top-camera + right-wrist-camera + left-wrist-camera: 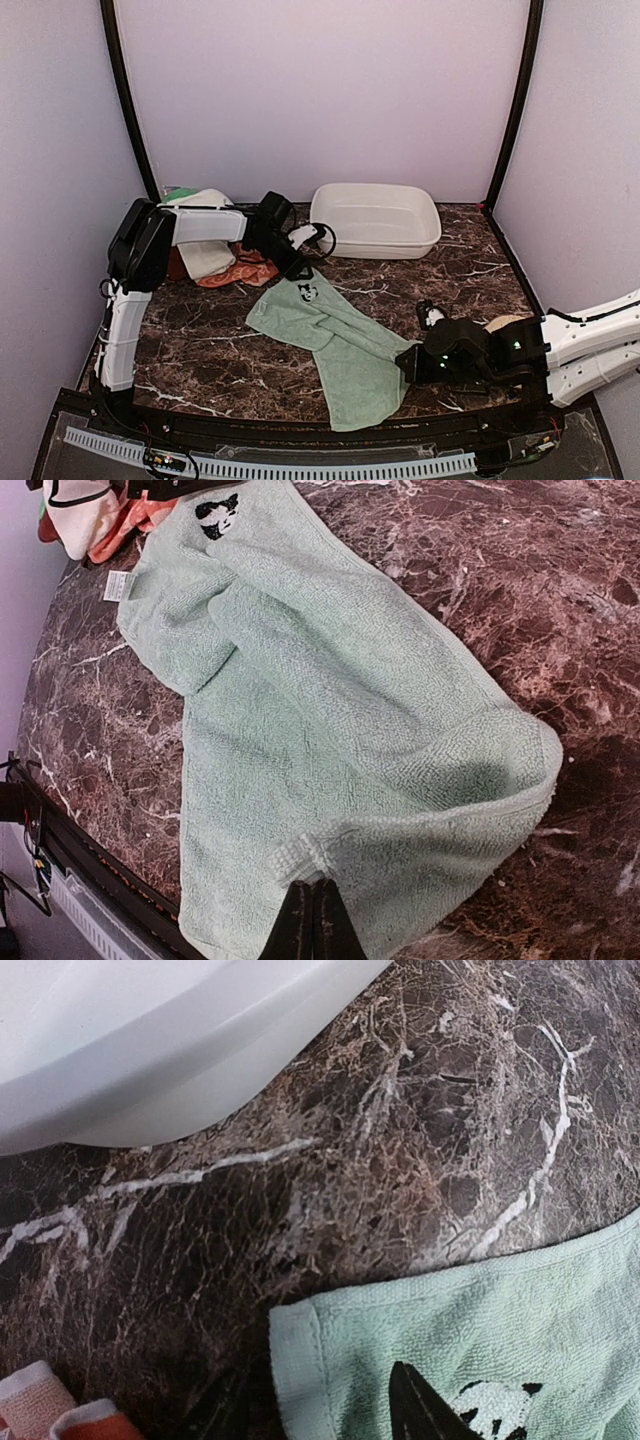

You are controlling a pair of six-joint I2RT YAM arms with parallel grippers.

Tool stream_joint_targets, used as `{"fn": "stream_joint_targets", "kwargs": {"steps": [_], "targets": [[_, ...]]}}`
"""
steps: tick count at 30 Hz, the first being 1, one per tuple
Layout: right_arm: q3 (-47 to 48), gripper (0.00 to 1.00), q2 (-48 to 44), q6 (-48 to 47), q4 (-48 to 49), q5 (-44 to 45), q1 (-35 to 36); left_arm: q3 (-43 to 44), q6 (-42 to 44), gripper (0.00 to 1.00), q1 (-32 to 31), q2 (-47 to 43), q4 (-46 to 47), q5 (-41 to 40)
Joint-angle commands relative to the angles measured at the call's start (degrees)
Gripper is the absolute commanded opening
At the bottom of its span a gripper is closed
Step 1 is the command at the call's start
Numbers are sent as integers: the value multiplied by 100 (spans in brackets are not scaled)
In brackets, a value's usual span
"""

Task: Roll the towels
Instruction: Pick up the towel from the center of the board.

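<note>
Right tool (pixel 312 910) closed, left tool (pixel 303 262) parted over marble tabletop (pixel 470 285) between lilac walls (pixel 320 90).

You had a white plastic basin (pixel 375 220) at the far edge of the worktop (pixel 470 280), right of the middle, and nothing lay in it. The worktop itself was dark brown marble with white veins. Plain pale lilac walls (pixel 320 90) closed its far, left and right sides, with a black post (pixel 128 100) in each far corner. Near the right edge only a sliver of a cream round thing (pixel 507 322) showed. A white ribbed strip (pixel 300 466) ran below the near edge.
</note>
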Motion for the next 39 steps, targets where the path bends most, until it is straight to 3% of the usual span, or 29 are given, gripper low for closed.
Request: {"fn": "stream_joint_targets", "kwargs": {"steps": [1,6,10,12,15,17,23,31,39], "targets": [[-56,0,-99,88,-105,57,-64,42,-125,51,11,2,206,41],[-74,0,-210,51,-120,-6,-122,213,-186,50,-16,179,234,142],[-119,0,-450,88,-236,21,-197,326,-150,43,-35,380,121,25],[-144,0,-610,102,-280,41,-243,234,-108,32,-40,383,167,-43],[-153,0,-822,78,-391,54,-319,136,-96,9,-40,282,199,-120],[-158,0,-915,41,-455,41,-391,21,-148,0,-40,63,276,-50],[63,0,-1154,-272,-714,46,-613,-381,-232,0,-36,-1070,18,-30],[491,0,-1692,-894,-1209,73,-850,-1403,34,0,-2,-3187,-541,-767],[1128,0,-2374,-1276,-1745,-145,-867,-1328,328,0,92,-4745,-2055,-629]]}}
